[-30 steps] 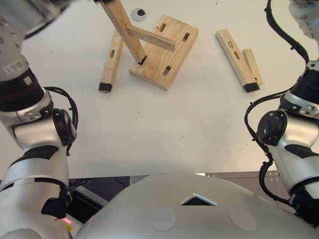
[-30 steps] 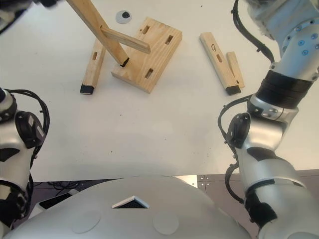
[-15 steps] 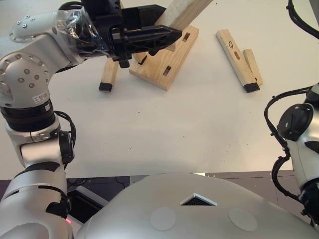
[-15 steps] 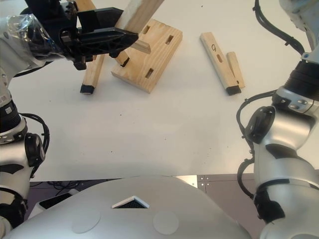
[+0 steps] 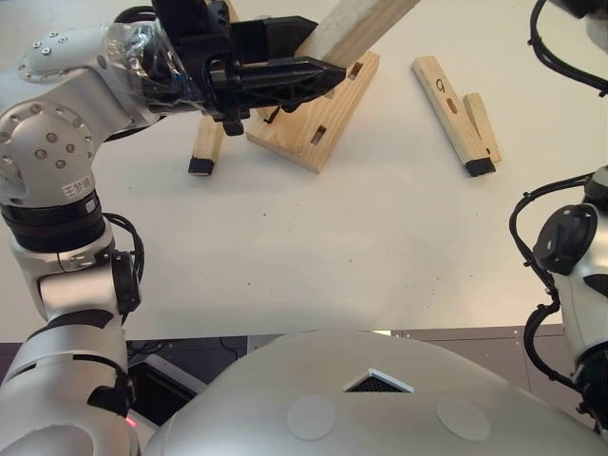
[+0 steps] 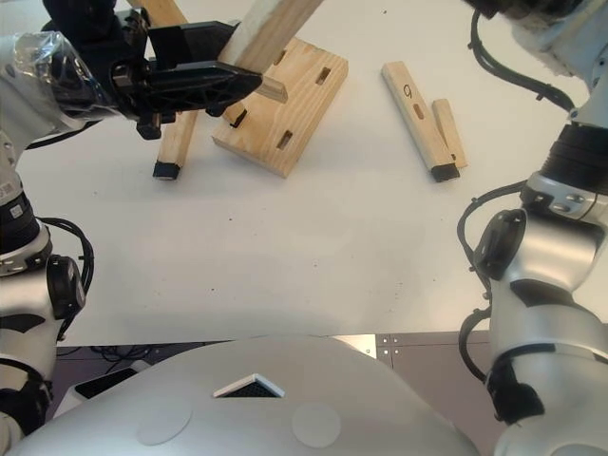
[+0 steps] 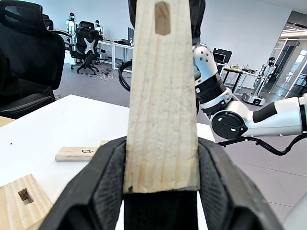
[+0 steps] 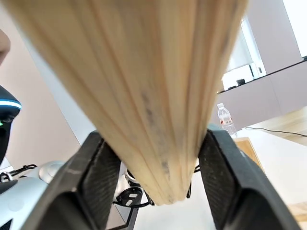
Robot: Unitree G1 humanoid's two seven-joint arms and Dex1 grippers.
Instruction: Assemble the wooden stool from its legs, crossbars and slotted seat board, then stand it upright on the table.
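four wooden legs, two crossbars, one slotted seat board

The left gripper has its fingers closed on a slotted wooden leg, seat board corner nearby.

I can read just one handwritten mark, a 9 or 6, on the loose wooden leg right of the seat board.

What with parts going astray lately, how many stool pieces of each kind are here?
Legs: 4 (held leg, leaning leg, left leg, right leg)
Crossbars: 2 (fitted crossbar, loose crossbar)
Seat board: 1
Total: 7
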